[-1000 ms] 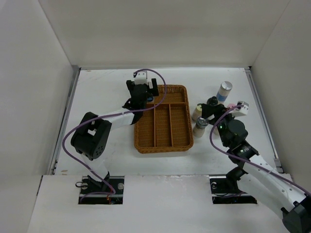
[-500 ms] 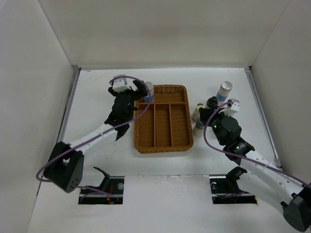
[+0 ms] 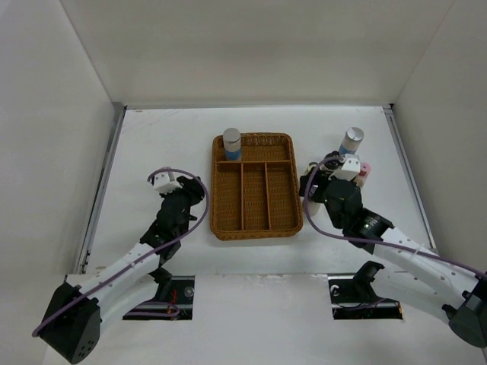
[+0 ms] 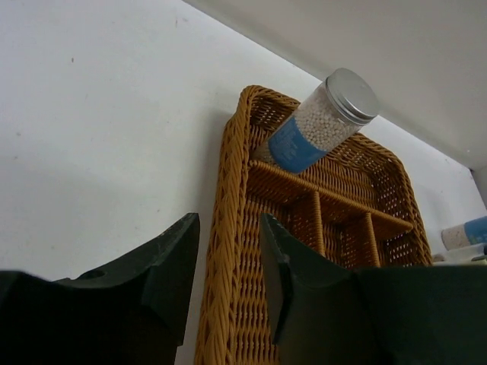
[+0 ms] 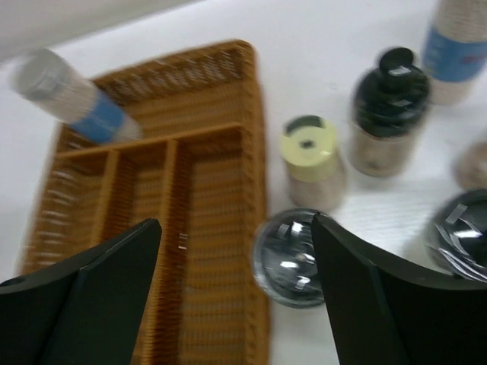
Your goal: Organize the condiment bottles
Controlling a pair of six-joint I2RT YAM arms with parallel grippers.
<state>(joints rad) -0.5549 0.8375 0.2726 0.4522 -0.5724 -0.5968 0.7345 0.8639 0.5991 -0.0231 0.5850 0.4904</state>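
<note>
1. Looking down, we see the left gripper (image 3: 196,190) back from the tray (image 3: 259,233); a banded bottle (image 3: 231,143) now stands in its far compartment.
2. Left wrist: jaws partly open, empty.
3. Right wrist: right gripper (image 5: 236,220) gapes over remaining bottles (image 5: 308,152).

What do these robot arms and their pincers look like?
The left arm and right arm are white tubes with chunky black joints, a thin purple cable looping along each. The left gripper and right gripper each have two broad, matte black fingers beside a small white block.
</note>
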